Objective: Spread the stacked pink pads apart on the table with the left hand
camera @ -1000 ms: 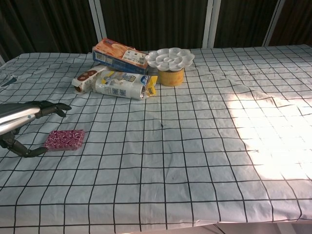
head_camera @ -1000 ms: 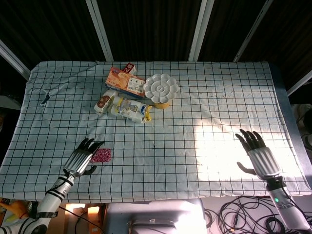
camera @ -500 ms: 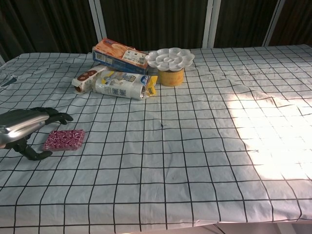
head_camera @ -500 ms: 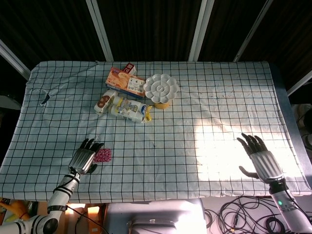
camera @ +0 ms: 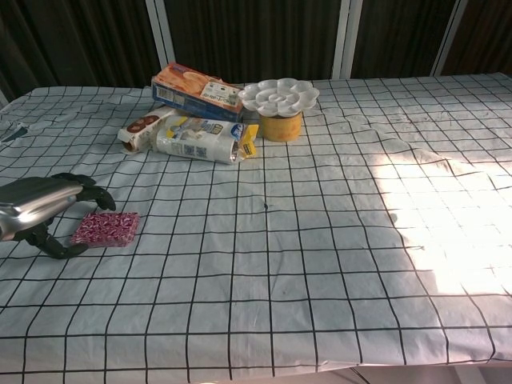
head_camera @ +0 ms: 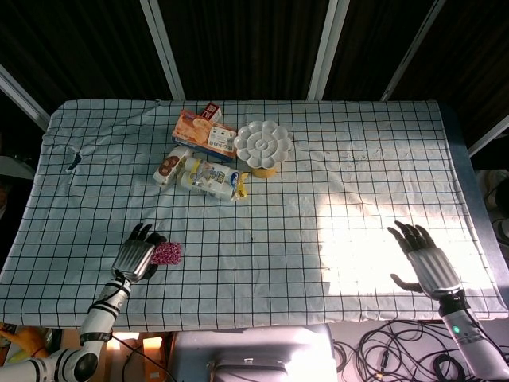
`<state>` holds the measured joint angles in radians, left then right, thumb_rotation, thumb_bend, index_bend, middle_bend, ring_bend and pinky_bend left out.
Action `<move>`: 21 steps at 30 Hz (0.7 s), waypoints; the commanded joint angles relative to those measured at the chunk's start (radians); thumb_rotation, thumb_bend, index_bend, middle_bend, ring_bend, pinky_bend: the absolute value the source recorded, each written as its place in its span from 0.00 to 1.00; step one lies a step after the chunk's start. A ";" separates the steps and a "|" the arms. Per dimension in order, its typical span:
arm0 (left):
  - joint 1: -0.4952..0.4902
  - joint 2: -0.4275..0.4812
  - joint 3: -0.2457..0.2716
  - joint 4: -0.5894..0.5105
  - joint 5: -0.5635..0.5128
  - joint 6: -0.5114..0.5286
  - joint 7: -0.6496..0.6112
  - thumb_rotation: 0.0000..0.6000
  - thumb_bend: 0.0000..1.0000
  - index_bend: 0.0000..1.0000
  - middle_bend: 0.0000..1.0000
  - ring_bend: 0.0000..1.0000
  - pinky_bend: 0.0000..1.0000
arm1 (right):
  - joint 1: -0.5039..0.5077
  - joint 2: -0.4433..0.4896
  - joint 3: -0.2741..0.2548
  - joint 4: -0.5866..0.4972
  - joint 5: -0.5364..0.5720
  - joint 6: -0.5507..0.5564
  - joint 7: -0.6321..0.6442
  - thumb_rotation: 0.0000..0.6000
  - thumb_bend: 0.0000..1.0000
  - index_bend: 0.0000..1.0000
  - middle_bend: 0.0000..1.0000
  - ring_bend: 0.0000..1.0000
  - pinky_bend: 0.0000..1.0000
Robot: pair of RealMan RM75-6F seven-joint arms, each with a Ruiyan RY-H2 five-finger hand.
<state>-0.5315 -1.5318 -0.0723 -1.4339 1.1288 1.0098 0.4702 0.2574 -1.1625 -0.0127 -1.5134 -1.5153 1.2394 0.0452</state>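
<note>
Lowered toward the table top, the left hand [camera: 36, 210] is held open just beside the stacked pink speckled pads [camera: 106, 229], nothing grasped; the right hand [head_camera: 424, 261] is spread open over the checked tablecloth [head_camera: 318, 191].

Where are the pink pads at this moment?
The pink pads lie near the table's front left edge in both views, right beside the left hand, well in front of the snack packages.
</note>
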 commanded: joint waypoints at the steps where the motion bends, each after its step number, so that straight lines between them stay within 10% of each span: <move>1: -0.002 -0.003 0.002 0.001 0.004 0.002 0.002 1.00 0.33 0.26 0.24 0.06 0.00 | 0.000 0.001 0.001 -0.002 0.003 -0.003 -0.002 1.00 0.19 0.00 0.00 0.00 0.00; 21: -0.020 -0.015 0.000 0.015 -0.030 -0.011 0.015 1.00 0.33 0.36 0.39 0.15 0.00 | -0.001 0.009 0.005 -0.015 0.028 -0.028 -0.020 1.00 0.19 0.00 0.00 0.00 0.00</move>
<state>-0.5518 -1.5471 -0.0726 -1.4191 1.0985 0.9992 0.4846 0.2567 -1.1536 -0.0073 -1.5288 -1.4873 1.2116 0.0256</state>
